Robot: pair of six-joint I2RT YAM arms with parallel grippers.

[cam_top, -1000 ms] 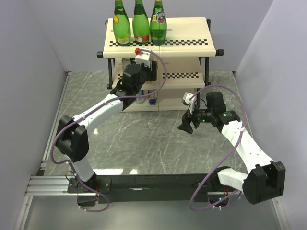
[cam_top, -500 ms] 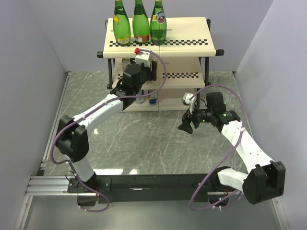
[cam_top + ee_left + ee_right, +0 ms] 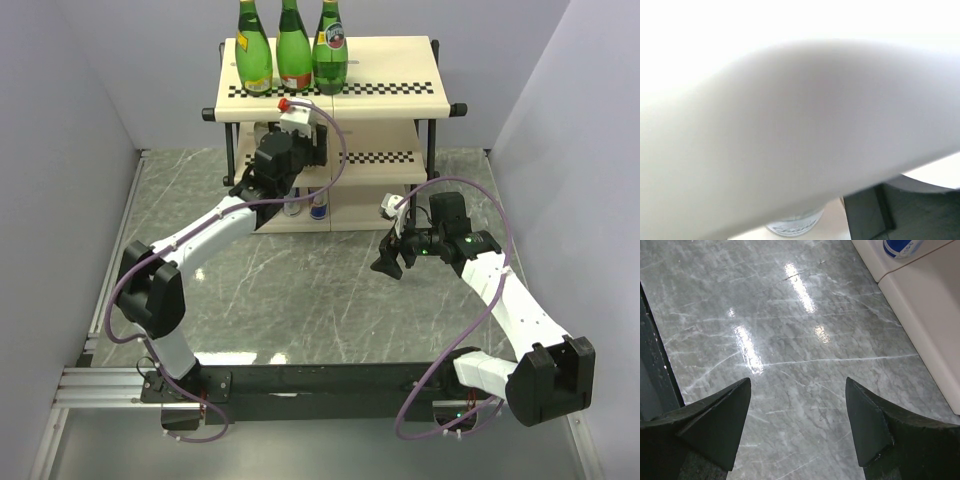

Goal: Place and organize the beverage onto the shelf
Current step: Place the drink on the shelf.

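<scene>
1. left gripper: pushed in under the top board of the shelf, at middle-tier height on the left half. A black finger shows from above. Its wrist cam is almost entirely blocked by a pale blurred surface right at the lens. The jaws are wide open and still opening; can't tell whether it holds anything.
2. Only detail in that wrist view: the base of a pale drink container at the bottom edge, standing on a cream board. My read is that the arm is this deep because it's setting down or letting go of a drink on an inner tier. That's a judgement, not something seen.
3. right gripper: jaws wide apart, nothing between them, only the marble table below. It sits low, near the front of the shelf's right half but not touching. Probably parked there to stay out of the left arm's path while ready for the next pick.
4. Shelf sits at the far side of the table and has 3 tiers. 3 green bottles stand upright in a tight row on the left of the top tier, and the right part is bare. Looks grouped by type, with room left.
5. 2 cans stand side by side on the bottom tier, below the left arm. The right wrist cam catches a blue-and-white can near that board's front edge.
6. No drink shows on the table, so the task looks close to done.
</scene>
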